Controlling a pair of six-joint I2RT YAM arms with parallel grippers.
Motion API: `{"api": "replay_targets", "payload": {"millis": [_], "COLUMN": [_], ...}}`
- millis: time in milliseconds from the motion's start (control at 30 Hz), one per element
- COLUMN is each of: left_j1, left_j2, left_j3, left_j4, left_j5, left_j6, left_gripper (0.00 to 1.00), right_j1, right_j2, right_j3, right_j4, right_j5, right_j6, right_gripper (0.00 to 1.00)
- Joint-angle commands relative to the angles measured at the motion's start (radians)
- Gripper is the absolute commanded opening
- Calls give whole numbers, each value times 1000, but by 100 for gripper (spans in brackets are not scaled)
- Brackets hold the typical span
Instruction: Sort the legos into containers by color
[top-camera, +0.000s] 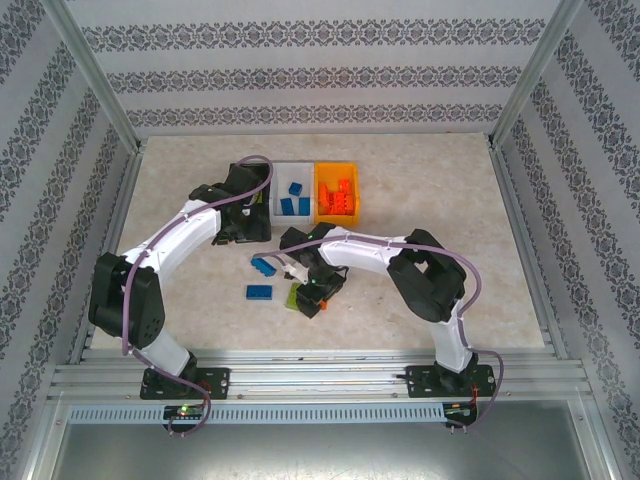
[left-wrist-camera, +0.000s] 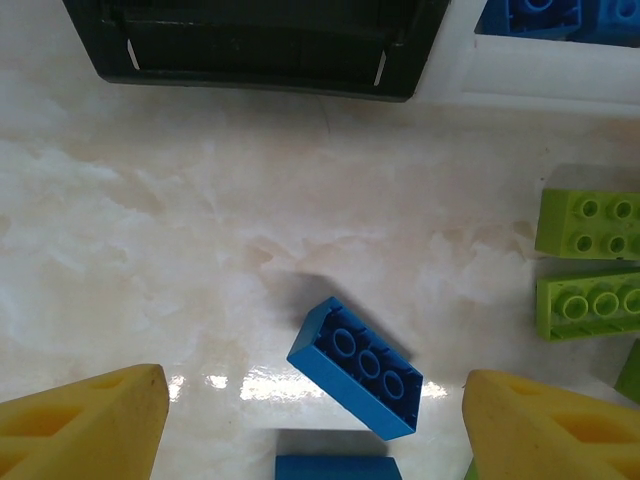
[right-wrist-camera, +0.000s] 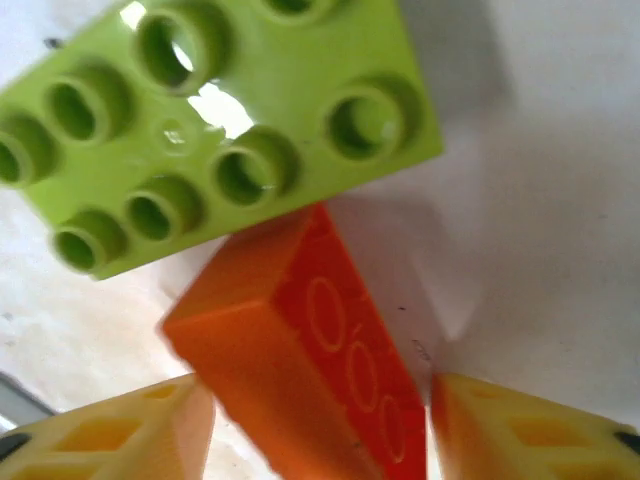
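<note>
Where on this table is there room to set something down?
The beige tabletop right of the orange plastic bin is bare; so is the strip behind it. Crowded: the middle, blue plastic bricks and a green brick by the right tool.

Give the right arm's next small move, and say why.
Probably close the right hand firmly on the orange brick: its fingers flank that brick closely on both sides, and a clean grip should leave the green brick lying close beside it behind.

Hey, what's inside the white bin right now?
Blue bricks lie in the white bin, at least three. The left arm is over the black bin, so the white bin's inside can be seen.
</note>
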Motion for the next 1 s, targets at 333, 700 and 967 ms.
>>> {"api": "replay_targets", "payload": {"millis": [333,700,967], "left_j1": [21,25,25], "left_j2": [34,48,-12], "left_j3": [56,73,35], "left_j4": [-12,-1,-13], "left_j5": [13,39,48], "left_j6": [23,10,-12], "left_gripper": [78,79,84], "right_j1": [-20,-495,-658], "right_j2": [-96,-345,-185], "right_j3": [-31,-58,82], "right_j4": [-8,185,369], "right_j5": [102,-335,-438], "right_j6": [23,342,640], "right_gripper": [16,18,18]}}
